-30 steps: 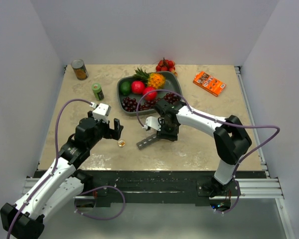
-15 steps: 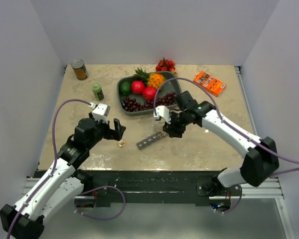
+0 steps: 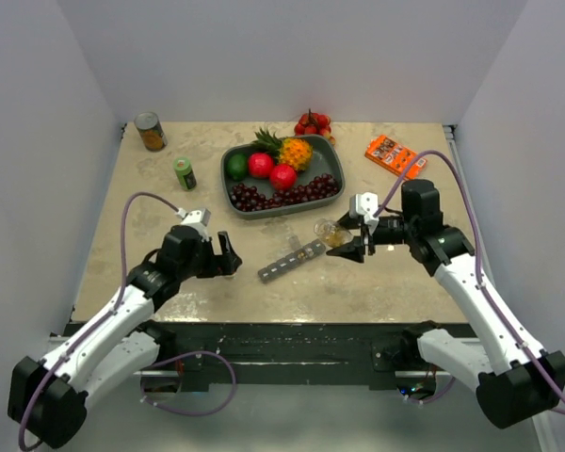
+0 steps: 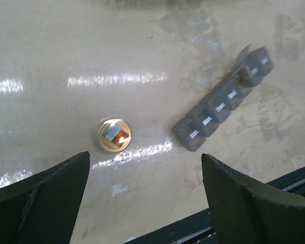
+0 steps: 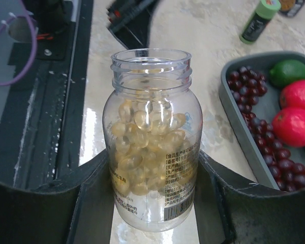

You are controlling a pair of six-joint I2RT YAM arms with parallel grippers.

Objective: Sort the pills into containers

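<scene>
Pouring is done: the open pill bottle [image 5: 151,147] is held by the right gripper [image 3: 344,241], just right of the containers [image 3: 292,259] at mid-frame. The left gripper [image 3: 224,252] is spread wide, empty. Next, the bottle's lid must be picked up from the table.

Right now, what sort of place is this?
Probably a robot test booth: plain white walls box in one table, two arms are bolted at its edge, and props like a fruit tray and can sit near the pill strip. The right claw holds a pill bottle.
</scene>
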